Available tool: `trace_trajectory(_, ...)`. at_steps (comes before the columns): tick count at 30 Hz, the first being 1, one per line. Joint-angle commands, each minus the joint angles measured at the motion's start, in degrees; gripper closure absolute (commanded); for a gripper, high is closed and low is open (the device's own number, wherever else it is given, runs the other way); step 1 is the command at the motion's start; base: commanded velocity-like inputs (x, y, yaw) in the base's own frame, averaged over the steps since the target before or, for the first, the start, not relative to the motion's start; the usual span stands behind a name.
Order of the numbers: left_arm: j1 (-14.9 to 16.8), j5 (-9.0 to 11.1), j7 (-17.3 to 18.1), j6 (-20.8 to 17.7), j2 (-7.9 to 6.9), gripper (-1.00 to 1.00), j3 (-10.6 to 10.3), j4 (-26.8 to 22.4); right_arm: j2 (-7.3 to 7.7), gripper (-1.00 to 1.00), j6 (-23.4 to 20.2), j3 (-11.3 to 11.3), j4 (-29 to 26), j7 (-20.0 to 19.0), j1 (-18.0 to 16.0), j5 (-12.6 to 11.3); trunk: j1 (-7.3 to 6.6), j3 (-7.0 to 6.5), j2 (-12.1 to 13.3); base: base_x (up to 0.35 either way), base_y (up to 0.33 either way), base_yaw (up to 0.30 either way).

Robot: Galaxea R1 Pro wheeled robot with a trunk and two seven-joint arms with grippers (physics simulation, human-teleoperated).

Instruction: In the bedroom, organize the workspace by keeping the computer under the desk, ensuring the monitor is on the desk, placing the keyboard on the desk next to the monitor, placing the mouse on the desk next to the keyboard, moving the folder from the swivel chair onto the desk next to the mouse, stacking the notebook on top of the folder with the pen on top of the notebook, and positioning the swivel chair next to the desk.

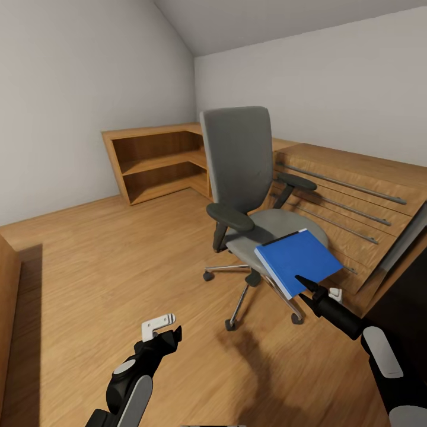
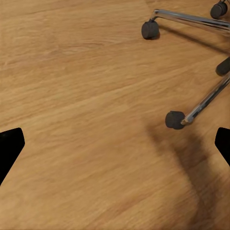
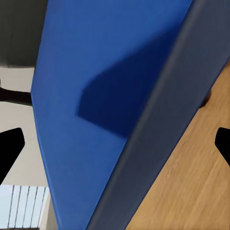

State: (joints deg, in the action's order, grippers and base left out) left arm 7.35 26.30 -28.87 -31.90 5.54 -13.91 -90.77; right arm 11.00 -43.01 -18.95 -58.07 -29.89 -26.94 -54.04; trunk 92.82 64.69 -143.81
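Step in hand: moving the folder [image 1: 301,260] off the swivel chair [image 1: 249,196]; judged early in the task.
Folder position: tilted above the front corner of the grey seat, its near edge at the right tool [image 1: 319,292]; contact with the seat hard to tell.
Right tool: tips at the folder's lower edge in the head view; in the right wrist view [image 3: 115,148] both dark fingertips sit far apart at the frame edges with the folder's blue face and grey edge between them, so apparently spread, not clenched; firm grip not confirmed.
Left tool: low over the floor [image 1: 107,267] near the chair's base, nothing between its tips [image 1: 167,333]; released, tips wide apart in the left wrist view [image 2: 115,143].
Next move, as a judgement: closing on the folder's edge, lifting clear of the armrest [image 1: 231,217], then turning toward the black surface [image 1: 403,296] at the right edge of the head view.
Risk: thin, smooth folder, likely to slip or pivot in a narrow pinch.
Materials: folder a flat, rigid, bright-blue rectangle with a pale grey edge; seat and tall back matte grey upholstery; armrests black; base chrome spokes on dark casters; floor warm wood grain; low shelving [image 1: 157,163] light wood, open.
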Motion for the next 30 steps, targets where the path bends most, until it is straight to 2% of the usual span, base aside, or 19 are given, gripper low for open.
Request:
trace_trajectory(1,0.04,0.60,-0.57,-0.09,-0.01,-1.00,-0.06,-0.08,-0.01,-1.00,-0.41,-0.12,0.00,-0.08,-0.04,-0.10,-0.01,0.05,-0.02,0.000,0.000,0.000)
trace_trajectory(23,0.04,0.66,-0.57,-0.09,-0.01,-1.00,-0.06,-0.03,-0.01,-1.00,-0.41,-0.12,-0.01,0.01,-0.04,-0.10,-0.01,0.05,-0.02,0.000,0.000,0.000)
trace_trajectory(24,0.04,0.66,-0.57,-0.09,-0.01,-1.00,-0.06,-0.02,-0.01,1.00,-0.41,-0.07,-0.03,0.05,-0.04,-0.10,-0.01,0.05,-0.02,0.000,0.000,0.000)
trace_trajectory(30,0.04,0.68,-0.57,-0.09,-0.01,-1.00,-0.06,-0.01,-0.06,1.00,-0.41,-0.10,-0.02,0.09,-0.04,-0.10,-0.01,0.05,-0.02,0.000,0.000,0.000)
